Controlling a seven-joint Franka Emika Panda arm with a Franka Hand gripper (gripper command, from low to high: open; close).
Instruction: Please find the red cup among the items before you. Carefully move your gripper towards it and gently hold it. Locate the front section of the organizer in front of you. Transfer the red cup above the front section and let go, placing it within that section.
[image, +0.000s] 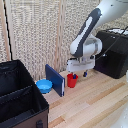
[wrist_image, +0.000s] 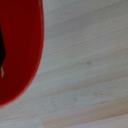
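Because the red cup (image: 72, 81) is small, light and tapered, a grip that catches only its rim could tip it or let it slide out on the lift; that is the main risk I judge from here. It stands upright on the pale wooden surface (image: 95, 102), just beside the upright dark-blue panel (image: 54, 79), on that panel's side toward the exterior view's right. A sideways nudge could knock the cup against the panel or topple the panel itself.

Cup looks plain red, smooth plastic, no handle. In the wrist view it fills one side of the picture as a broad curved red mass (wrist_image: 17, 50), very close to the camera, bare wood grain beside it.

Gripper (image: 79, 74) sits off to one side of the cup, fingers down at the rim. They are spread, not closed on the cup, but whether they are touching it at all, I cannot tell; the exterior view is too small and the wrist view shows no fingers clearly.

Outward: shallow blue bowl (image: 44, 86) on the far side of the panel, toward the exterior view's left. Organizer (image: 20, 100) at that view's lower left, well apart from the cup. Its front section (image: 22, 107) bears a small grey tag on the outer wall. The carry must clear panel, bowl and the organizer's upright wall; a low path could snag any of them. Black appliance (image: 114, 52) stands behind the arm.
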